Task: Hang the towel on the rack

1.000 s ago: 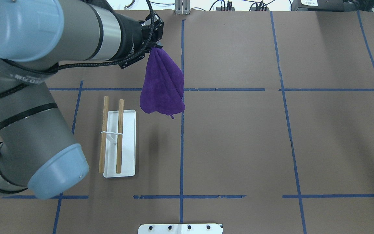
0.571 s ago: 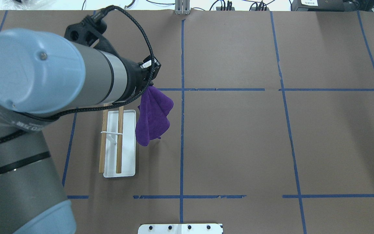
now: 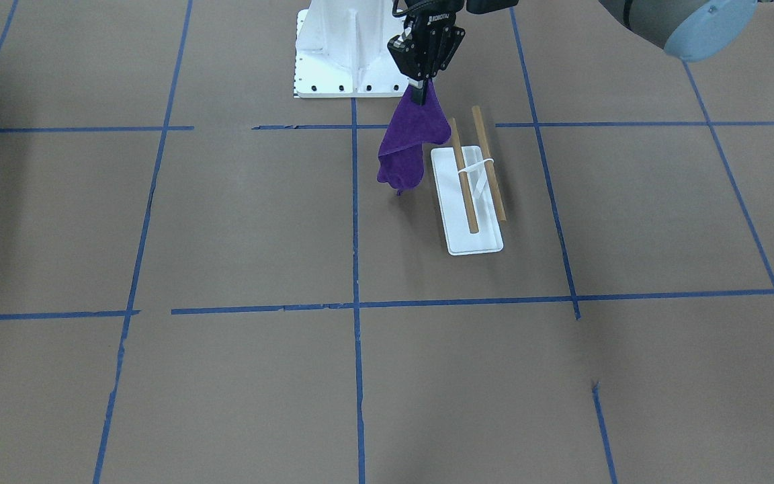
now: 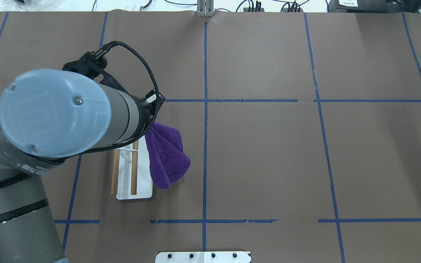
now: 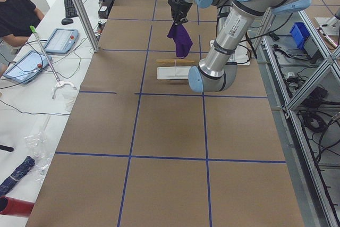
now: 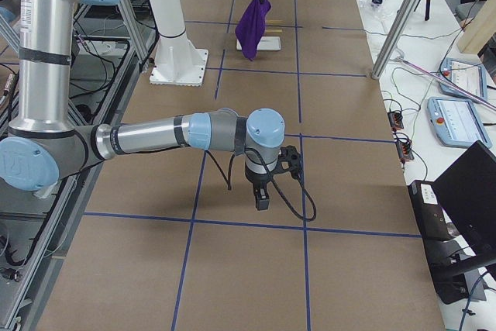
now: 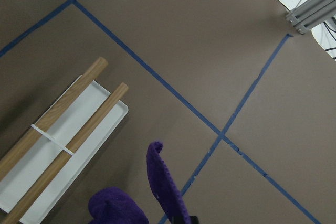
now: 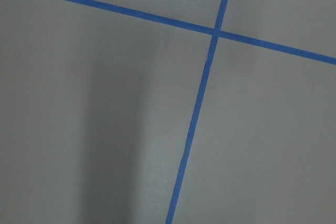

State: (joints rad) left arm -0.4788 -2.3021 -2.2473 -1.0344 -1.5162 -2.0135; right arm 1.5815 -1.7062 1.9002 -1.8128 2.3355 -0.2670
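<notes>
My left gripper (image 3: 419,94) is shut on the top corner of a purple towel (image 3: 407,144), which hangs free above the table. In the overhead view the towel (image 4: 166,160) hangs just right of the rack (image 4: 143,182) and overlaps its right edge; the gripper is hidden under the wrist. The rack (image 3: 474,202) is a flat white base with two wooden rods and a white bracket, and nothing lies on the rods. It also shows in the left wrist view (image 7: 79,124) beside the towel (image 7: 163,182). My right gripper (image 6: 262,205) points down over bare table far from the rack; I cannot tell whether it is open.
A large white pedestal (image 3: 340,47) with bolt holes stands at the robot's edge, close behind the towel. Blue tape lines (image 4: 205,146) cross the brown table cover. An operator and tablets (image 5: 58,38) are beyond the far table edge.
My left arm has moved toward the robot and a little left, carrying the towel from the far middle of the table to right beside the rack.
</notes>
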